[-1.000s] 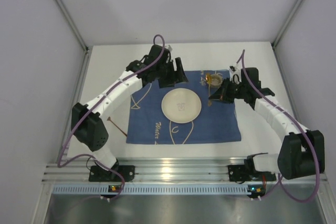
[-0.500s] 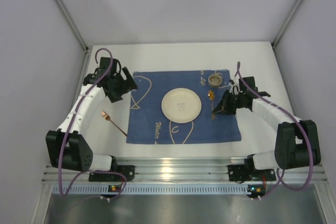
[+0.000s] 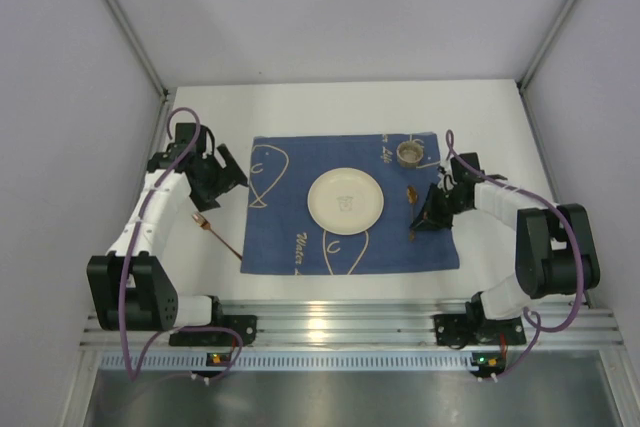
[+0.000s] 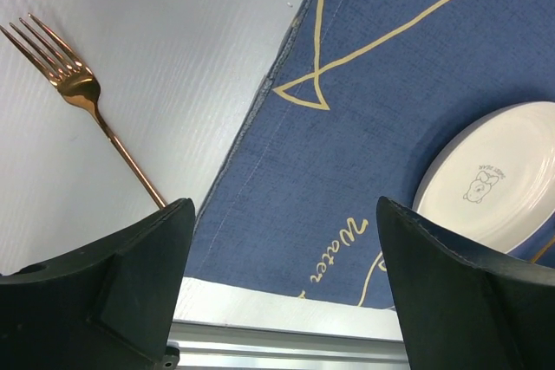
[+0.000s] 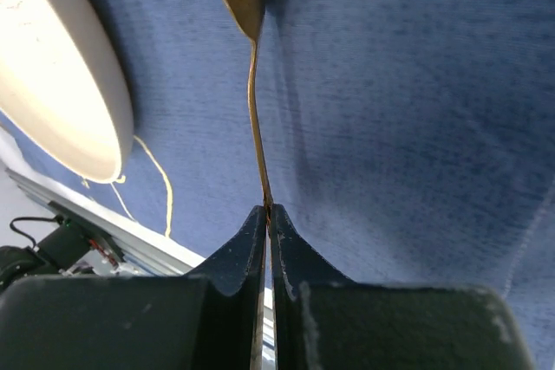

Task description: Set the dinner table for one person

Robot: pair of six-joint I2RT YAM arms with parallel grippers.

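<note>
Having swung back from upper centre, my left gripper is hovering wide open near the fork at left, likely my next pick. My right gripper is pinching the spoon, laying it right of the plate on the placemat mid dinner table.

Plate on placemat, fork on dinner table

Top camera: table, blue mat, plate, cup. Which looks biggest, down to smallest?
Biggest first:
1. table
2. mat
3. plate
4. cup
No two look close in size.
</note>
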